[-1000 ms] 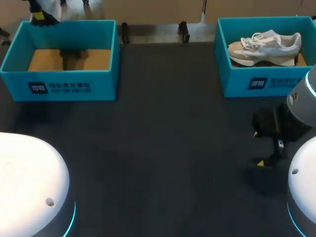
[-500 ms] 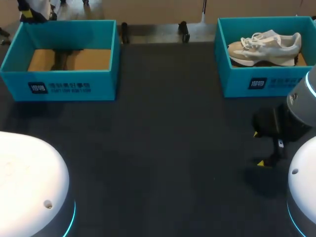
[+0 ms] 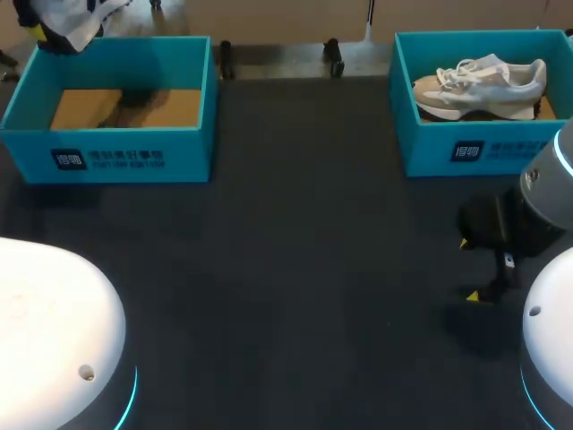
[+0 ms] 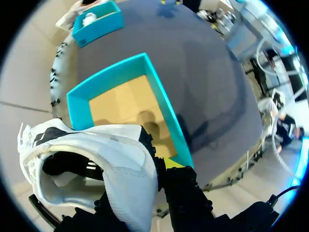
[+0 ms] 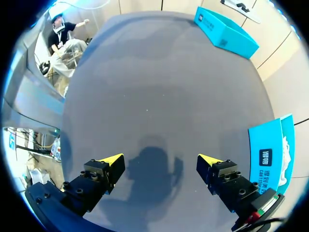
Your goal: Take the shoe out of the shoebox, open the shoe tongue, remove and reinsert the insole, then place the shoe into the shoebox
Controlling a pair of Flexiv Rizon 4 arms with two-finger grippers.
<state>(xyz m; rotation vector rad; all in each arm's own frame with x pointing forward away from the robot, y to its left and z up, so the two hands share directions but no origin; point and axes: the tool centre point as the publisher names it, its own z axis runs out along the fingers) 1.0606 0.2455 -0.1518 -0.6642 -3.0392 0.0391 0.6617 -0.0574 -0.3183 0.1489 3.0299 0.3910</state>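
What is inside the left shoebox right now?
Left shoebox: only its bare brown cardboard floor, shadowed; no shoe. The white shoe is clamped in the left jaws by its far-left corner. The near wall hides the floor's front strip.

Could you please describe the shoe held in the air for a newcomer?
On the dark table, find the empty teal shoebox at far left. Above its far left corner hangs the white shoe, in the left gripper. The other shoe lies inside the right shoebox.

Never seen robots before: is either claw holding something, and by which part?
Left claw holds the white shoe, seemingly at its heel end; right claw holds nothing.
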